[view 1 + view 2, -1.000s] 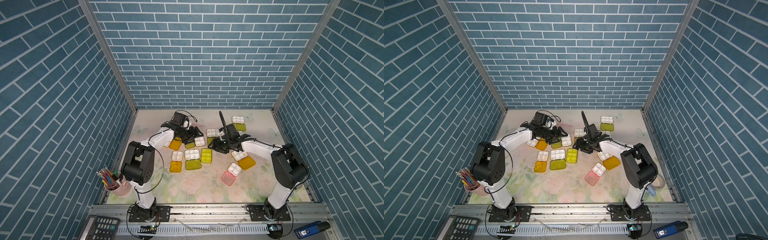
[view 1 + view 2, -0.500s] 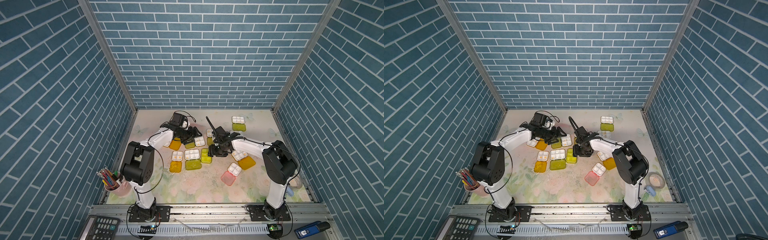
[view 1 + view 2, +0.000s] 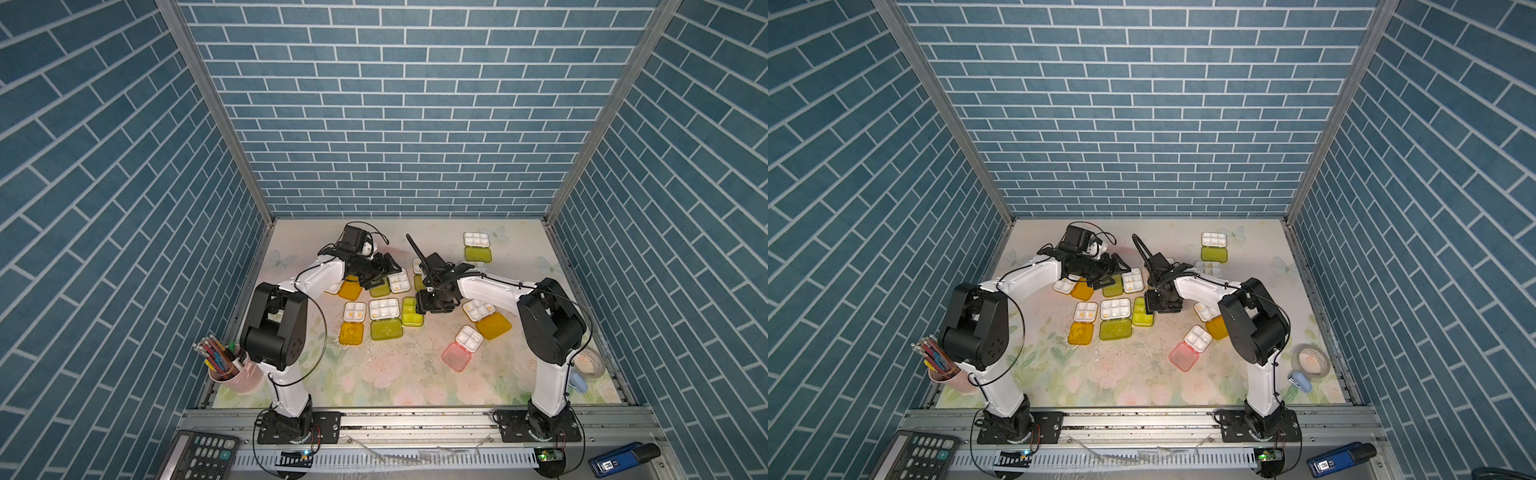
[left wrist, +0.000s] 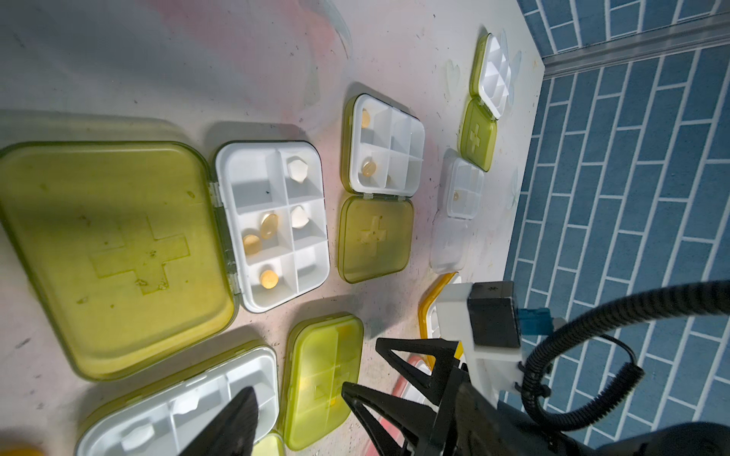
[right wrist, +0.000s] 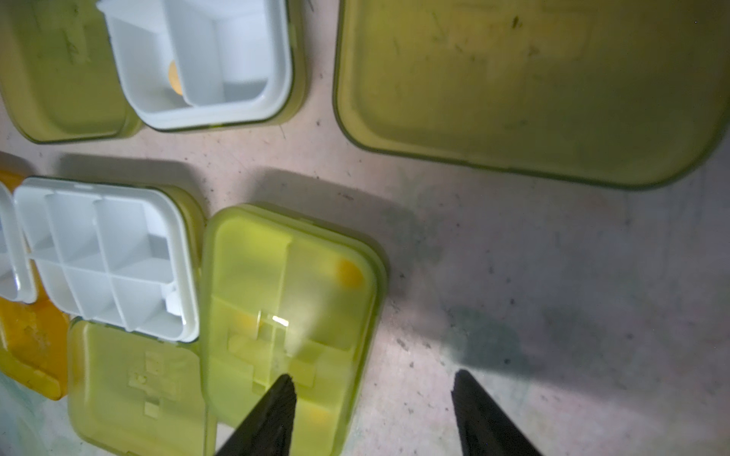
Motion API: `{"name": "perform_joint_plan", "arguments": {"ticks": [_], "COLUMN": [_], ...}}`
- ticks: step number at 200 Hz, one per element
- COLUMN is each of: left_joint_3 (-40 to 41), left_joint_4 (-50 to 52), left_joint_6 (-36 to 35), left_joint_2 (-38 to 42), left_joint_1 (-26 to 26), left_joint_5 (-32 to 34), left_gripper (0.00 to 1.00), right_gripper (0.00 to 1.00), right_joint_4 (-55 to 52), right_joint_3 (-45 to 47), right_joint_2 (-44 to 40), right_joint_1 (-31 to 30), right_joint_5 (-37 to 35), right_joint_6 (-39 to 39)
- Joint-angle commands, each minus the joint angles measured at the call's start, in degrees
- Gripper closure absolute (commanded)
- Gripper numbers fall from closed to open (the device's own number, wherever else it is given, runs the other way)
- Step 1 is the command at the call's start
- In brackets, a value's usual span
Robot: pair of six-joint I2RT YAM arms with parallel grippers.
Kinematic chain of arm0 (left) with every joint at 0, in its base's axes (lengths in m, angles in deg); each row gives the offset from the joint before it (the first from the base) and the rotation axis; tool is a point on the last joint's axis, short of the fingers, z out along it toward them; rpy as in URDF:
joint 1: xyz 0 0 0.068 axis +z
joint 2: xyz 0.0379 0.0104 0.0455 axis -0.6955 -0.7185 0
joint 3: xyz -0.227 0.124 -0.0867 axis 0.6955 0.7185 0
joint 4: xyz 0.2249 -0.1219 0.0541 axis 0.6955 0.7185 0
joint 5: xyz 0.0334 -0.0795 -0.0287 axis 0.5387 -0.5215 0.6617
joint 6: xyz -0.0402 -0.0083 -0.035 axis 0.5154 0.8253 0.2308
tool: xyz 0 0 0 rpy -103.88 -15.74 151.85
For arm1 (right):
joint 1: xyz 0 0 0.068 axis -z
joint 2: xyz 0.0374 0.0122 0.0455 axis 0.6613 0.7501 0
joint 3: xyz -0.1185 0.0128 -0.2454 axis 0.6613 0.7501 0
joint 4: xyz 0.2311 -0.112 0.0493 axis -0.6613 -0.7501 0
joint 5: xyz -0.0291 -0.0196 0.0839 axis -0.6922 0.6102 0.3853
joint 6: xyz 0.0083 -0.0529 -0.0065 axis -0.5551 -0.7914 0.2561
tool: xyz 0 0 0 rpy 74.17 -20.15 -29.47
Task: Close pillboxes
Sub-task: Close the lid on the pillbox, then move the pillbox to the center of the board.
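In both top views the pillboxes (image 3: 384, 309) are lying bunched in the middle of the table (image 3: 374, 386), nearly all with their lids flung open. One closed lime box (image 3: 412, 312) is sitting among them. The right gripper (image 3: 424, 309) is hanging low right at its edge. The left gripper (image 3: 392, 268) is reaching over open boxes just behind the closed lime box. From up here I cannot tell how wide its jaws are standing, or whether it is holding anything. A pink box (image 3: 461, 349) is lying open well apart from the closed lime box, nearer the arm bases.

In the left wrist view one finger (image 4: 233, 426) is poking over a white tray (image 4: 189, 402) just beside the closed lime box (image 4: 322, 375). Its partner is cut off or lost against the right gripper's black frame, so that jaw gap is staying a mystery.

In the right wrist view the right gripper (image 5: 373, 379) is showing its jaws well apart and gripping nothing. One fingertip (image 5: 272, 414) is lying over the lid of the closed lime box (image 5: 288, 316), the other over bare table. I am guessing the lid is being pressed home. It wants a straight downward push near the edge away from the hinge. An open tray (image 5: 106, 256) is sitting hard up against the box, so any sideways shove would be knocking that too. The picture is blurring here, and I cannot see whether the tip is touching or the latch has caught.
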Motion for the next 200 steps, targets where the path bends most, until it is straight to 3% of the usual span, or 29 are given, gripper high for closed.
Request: {"name": "perform_joint_plan", "arguments": {"ticks": [1,102,200], "left_joint_3": [0.6,0.85,1.21], "left_joint_4": [0.15,0.06,-0.65], "left_joint_6": [0.05,0.03,0.58], "left_joint_2": [1.41,3.15,3.81], "left_joint_1": [0.63,3.18,3.19], "left_joint_5": [0.49,1.37,0.84], "left_gripper": [0.2,0.2,0.2], "right_gripper": [0.36,0.26,0.19], "right_joint_4": [-2.89,-3.53,-5.04], "right_joint_3": [0.15,-10.53,-12.64], "right_joint_2": [1.76,7.15,9.51], "right_joint_1": [-0.6,-4.68,-6.21], "right_joint_5": [-3.91,-7.9,-11.46], "right_joint_6": [-1.6,4.06,4.5]}}
